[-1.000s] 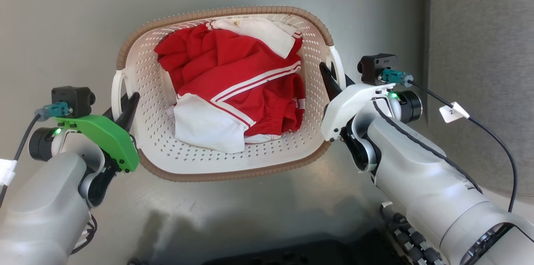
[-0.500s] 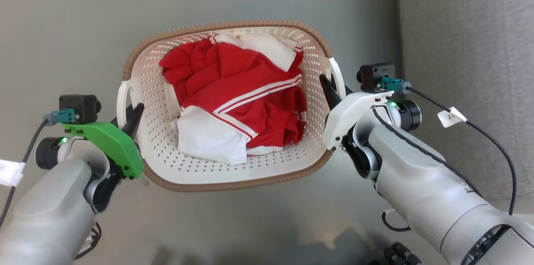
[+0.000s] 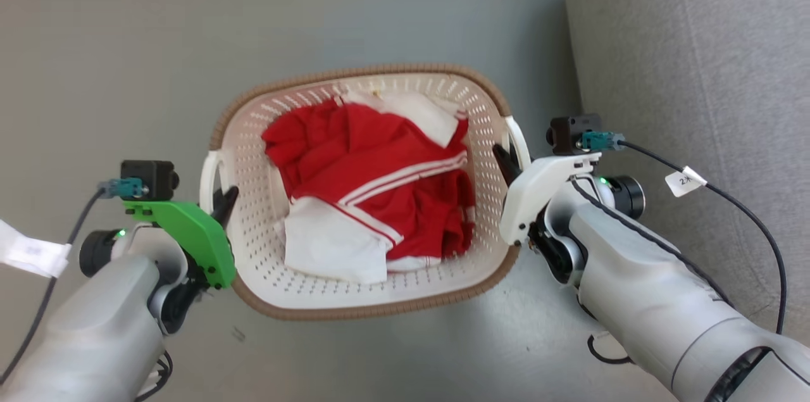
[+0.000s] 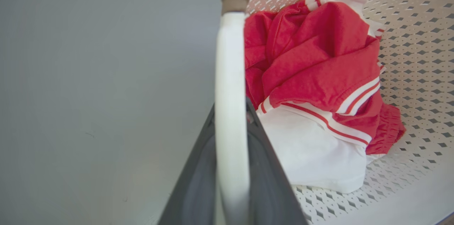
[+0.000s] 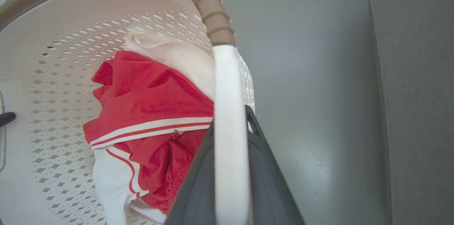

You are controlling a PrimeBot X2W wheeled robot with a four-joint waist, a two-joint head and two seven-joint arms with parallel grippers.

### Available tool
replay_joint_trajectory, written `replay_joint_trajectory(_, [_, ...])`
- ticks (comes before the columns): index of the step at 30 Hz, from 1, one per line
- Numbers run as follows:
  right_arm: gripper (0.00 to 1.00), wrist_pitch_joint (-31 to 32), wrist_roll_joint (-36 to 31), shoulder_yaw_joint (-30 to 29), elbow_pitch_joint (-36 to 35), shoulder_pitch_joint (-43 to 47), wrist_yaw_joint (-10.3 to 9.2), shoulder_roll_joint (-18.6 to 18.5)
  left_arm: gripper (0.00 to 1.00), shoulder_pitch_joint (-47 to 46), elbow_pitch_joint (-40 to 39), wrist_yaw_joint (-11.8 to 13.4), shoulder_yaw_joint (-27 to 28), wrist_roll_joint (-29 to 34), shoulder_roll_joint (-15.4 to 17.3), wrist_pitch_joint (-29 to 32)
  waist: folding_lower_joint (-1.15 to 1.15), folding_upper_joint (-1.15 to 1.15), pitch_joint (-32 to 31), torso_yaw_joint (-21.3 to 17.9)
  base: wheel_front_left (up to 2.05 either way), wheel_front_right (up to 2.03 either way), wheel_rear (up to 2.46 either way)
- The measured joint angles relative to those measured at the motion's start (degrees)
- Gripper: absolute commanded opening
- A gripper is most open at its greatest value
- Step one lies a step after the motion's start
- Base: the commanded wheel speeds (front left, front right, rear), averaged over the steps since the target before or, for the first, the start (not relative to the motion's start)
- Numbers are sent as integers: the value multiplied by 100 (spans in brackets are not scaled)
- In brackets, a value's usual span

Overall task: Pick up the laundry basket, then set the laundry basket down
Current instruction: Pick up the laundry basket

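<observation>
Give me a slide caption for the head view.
The left pincer and right pincer each clamp a white side handle of the laundry basket of red-and-white clothes.

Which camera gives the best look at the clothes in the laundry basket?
The head view: it looks straight down into the laundry basket and shows the whole red-and-white clothes pile. The left wrist view sees most of it side-on, past a white handle; in the right wrist view the other handle hides part.

the laundry basket [image 3: 373, 312] has risen and looks smaller; the head view shifted.
</observation>
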Motion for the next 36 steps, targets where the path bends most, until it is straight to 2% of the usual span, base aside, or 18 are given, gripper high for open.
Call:
replay_joint_trajectory(15, [0, 1010, 523, 234, 426, 486, 345, -2, 0, 405, 446, 0, -383, -417, -337, 1014, 0, 0, -1298, 6, 0, 0, 0])
replay_joint_trajectory(24, [0, 1815, 755, 323, 608, 498, 394, -3, 0, 462, 581, 0, -523, -641, -435, 1599, 0, 0, -1777, -40, 0, 0, 0])
replay_joint_trajectory(36, [0, 2336, 924, 370, 630, 459, 401, -12, 0, 458, 670, 0, -548, -855, -469, 2156, 0, 0, -1873, -79, 0, 0, 0])
